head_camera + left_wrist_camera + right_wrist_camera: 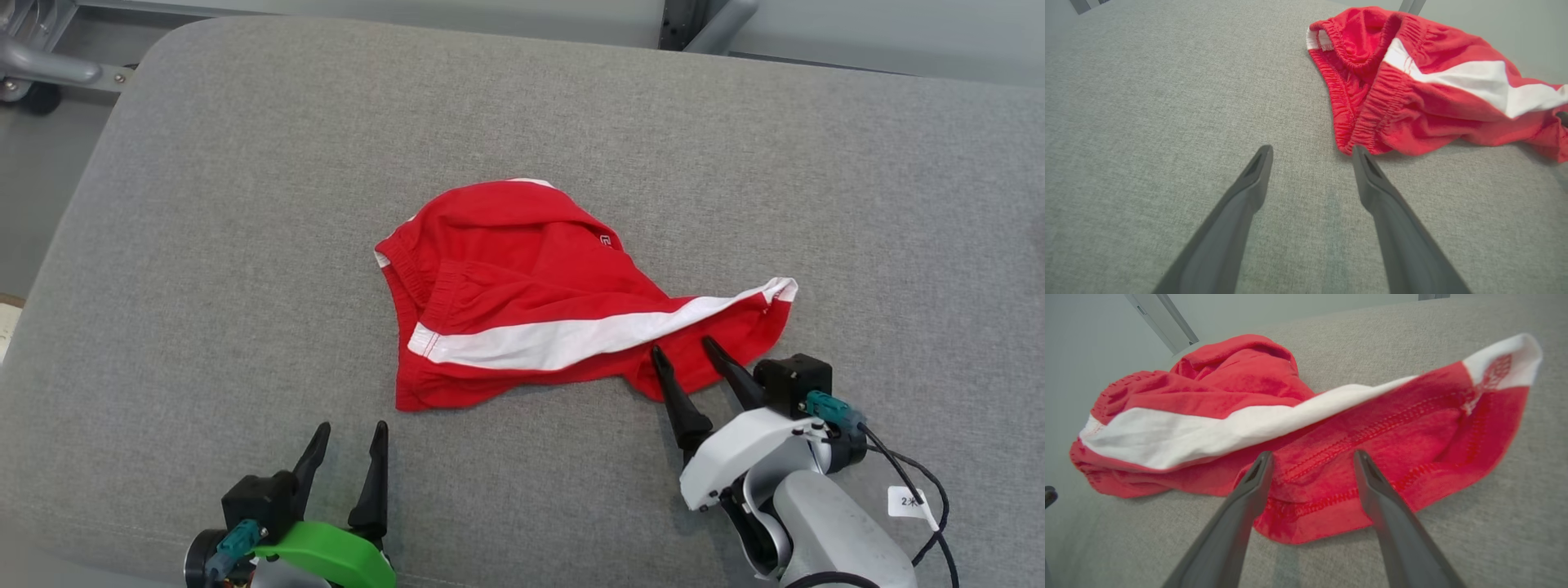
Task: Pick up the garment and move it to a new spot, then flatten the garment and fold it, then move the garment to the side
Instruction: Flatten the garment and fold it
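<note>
The garment (531, 286) is a pair of red shorts with a white side stripe, lying crumpled in the middle of the grey cushion. Its elastic waistband (1367, 110) faces my left gripper (353, 429), which stands open near the front edge, its tips short of the cloth. In the left wrist view the left gripper (1311, 152) has bare cushion between its fingers. My right gripper (683, 346) is open over the hem of the near right leg. In the right wrist view the right gripper (1312, 456) straddles the red hem (1331, 498) of the garment (1274, 416), nothing pinched.
The grey fabric cushion (204, 245) spreads wide to the left and right of the garment. Its far edge meets a pale floor with a metal frame and caster (33, 82) at the top left. A cable and tag (908, 500) hang from my right wrist.
</note>
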`<state>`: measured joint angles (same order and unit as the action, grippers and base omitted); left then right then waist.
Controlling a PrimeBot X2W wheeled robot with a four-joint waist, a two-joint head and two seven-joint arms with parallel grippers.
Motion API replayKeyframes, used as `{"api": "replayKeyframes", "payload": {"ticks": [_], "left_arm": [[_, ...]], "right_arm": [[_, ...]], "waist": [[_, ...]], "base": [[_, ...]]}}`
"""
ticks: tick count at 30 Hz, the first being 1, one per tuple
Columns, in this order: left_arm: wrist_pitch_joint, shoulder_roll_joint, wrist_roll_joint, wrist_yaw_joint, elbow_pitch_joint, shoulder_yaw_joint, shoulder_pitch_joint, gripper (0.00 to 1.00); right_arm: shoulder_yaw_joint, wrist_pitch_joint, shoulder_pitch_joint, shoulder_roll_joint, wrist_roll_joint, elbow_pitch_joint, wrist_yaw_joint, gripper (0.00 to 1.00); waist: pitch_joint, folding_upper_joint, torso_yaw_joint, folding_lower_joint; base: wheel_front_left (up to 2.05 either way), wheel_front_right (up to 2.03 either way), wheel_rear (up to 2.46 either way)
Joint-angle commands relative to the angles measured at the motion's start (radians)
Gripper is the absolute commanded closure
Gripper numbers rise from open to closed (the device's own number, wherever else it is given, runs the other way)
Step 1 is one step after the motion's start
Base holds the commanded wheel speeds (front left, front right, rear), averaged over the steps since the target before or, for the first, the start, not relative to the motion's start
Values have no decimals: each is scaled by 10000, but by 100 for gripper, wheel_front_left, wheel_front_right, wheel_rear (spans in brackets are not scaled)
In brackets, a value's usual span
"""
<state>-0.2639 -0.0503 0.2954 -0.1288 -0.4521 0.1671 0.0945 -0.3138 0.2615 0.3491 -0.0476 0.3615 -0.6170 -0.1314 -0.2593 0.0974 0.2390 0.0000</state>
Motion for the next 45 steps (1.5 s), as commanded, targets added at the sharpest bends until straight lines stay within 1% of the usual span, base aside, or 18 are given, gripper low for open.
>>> {"api": "replayKeyframes", "payload": {"ticks": [1, 5, 12, 16, 21, 22, 23, 24, 25, 26, 31, 33, 38, 42, 43, 44, 45], "left_arm": [[1, -13, 21, -26, 46, 44, 185, 0], [1, -12, 194, -27, 55, 201, 231, 0], [1, -15, 409, -27, 24, 604, 213, 0], [0, -15, 529, -28, -9, 634, 116, 0], [1, -14, 586, -28, -40, 540, 62, 0], [0, -14, 593, -28, -44, 539, 66, 0], [0, -14, 593, -28, -44, 539, 66, 0], [1, -14, 630, -28, -28, 534, 77, 0], [0, -14, 626, -28, -15, 521, 78, 0], [1, -14, 638, -28, 1, 516, 78, 0], [0, -13, 656, -29, 88, 453, 24, 0], [1, -16, 602, -29, 77, 409, -35, 0], [0, -14, 537, -29, 92, 342, -36, 0], [1, -17, 524, -27, 114, 387, 69, 0], [1, -14, 512, -27, 101, 391, 86, 0], [1, -15, 510, -27, 82, 384, 86, 0], [0, -18, 494, -27, 60, 385, 80, 0]], "right_arm": [[16, 19, 60, -39, 42, -55, 16, 0], [41, 19, 220, -34, 182, -129, 16, 0], [-817, 18, -53, -42, -291, 129, 16, 0], [-1163, 18, -234, -35, -563, 188, 16, 0], [-948, 19, -327, -36, -1107, -145, 16, 0], [-903, 18, -322, -36, -1253, -221, 16, 9], [-903, 18, -322, -36, -1253, -221, 16, 9], [-809, 18, -309, -38, -1375, -370, 16, 60], [-737, 18, -283, -41, -1505, -441, 16, 90], [-691, 16, -265, -41, -1601, -499, 16, 100], [-360, 18, -330, -36, -1896, -373, 18, 100], [-209, 18, -477, -65, -2111, -180, 16, 100], [33, 18, -1031, -504, -2363, 494, 16, 100], [311, 18, -1572, -929, -2439, 791, 18, 100], [413, 18, -1711, -978, -2413, 789, 18, 87], [514, 18, -1822, -994, -2387, 767, 18, 42], [657, 16, -1935, -1047, -2394, 657, 18, 0]], "waist": [[-81, 1, 75, 0], [-137, 1, 128, 0], [-124, 1, 173, 0], [-89, 1, 148, 0], [-73, 1, 99, 0], [-73, 1, 87, 0], [-73, 1, 87, 0], [-83, 1, 68, 0], [-90, 1, 53, 0], [-96, 1, 35, 0], [-86, 1, -152, 0], [-48, 1, -329, 0], [90, 1, -824, 0], [192, 1, -1145, 0], [218, 1, -1204, 0], [245, 1, -1267, 0], [265, 1, -1317, 0]], "base": [[0, 0, 0], [0, 0, 0], [0, 0, 0], [0, 0, 0], [0, 0, 0], [0, 0, 0], [0, 0, 0], [0, 0, 0], [0, 0, 0], [0, 0, 0], [0, 0, 0], [0, 0, 0], [0, 0, 0], [0, 0, 0], [0, 0, 0], [0, 0, 0], [0, 0, 0]]}}
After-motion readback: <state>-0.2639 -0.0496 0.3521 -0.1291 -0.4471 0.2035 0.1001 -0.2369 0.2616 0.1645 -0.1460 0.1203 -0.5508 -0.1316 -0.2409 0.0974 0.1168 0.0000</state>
